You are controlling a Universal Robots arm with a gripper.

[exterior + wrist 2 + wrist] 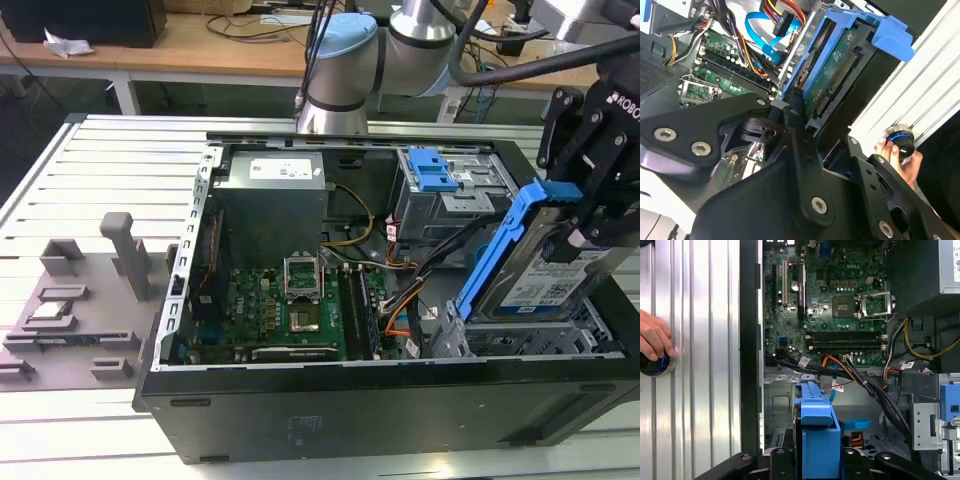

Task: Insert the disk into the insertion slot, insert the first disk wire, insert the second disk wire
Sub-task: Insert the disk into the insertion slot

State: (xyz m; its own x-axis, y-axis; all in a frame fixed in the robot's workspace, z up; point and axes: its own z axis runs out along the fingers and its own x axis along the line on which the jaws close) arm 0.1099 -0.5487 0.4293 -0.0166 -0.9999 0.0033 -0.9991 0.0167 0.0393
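1. The end effector point(585, 225) is clenching the disk point(545, 285) near the upper end of its blue carrier. The disk is hanging tilted, with its lower end down by the insertion slot point(530, 340) at the exterior view's right end of the computer case point(380, 410). I cannot tell whether the two are touching. If the disk is going in at this tilt, I judge a carrier corner is risking catching on the slot's perforated wall and jamming.
2. Because the grasp is sitting high on the disk, any snag at the lower end is likely levering it, so it could be slipping or twisting between the fingers.
3. A wire bundle point(415, 290) of black, orange and red leads is lying just beside the slot. In the first wrist view a loose blue flat cable point(857, 424) is lying near the carrier. Either could be getting pinched under the disk, or shoved out of reach for the two wire steps.
4. The taller drive cage point(440, 190), with its blue latch, is standing near the slot, so a sideways correction is risking a knock against it.
5. A person's hand point(652, 337) is resting on a round black knob point(655, 365) on the desk point(705, 340), well apart from the disk. If that knob is a control, a stray nudge could be upsetting the alignment.
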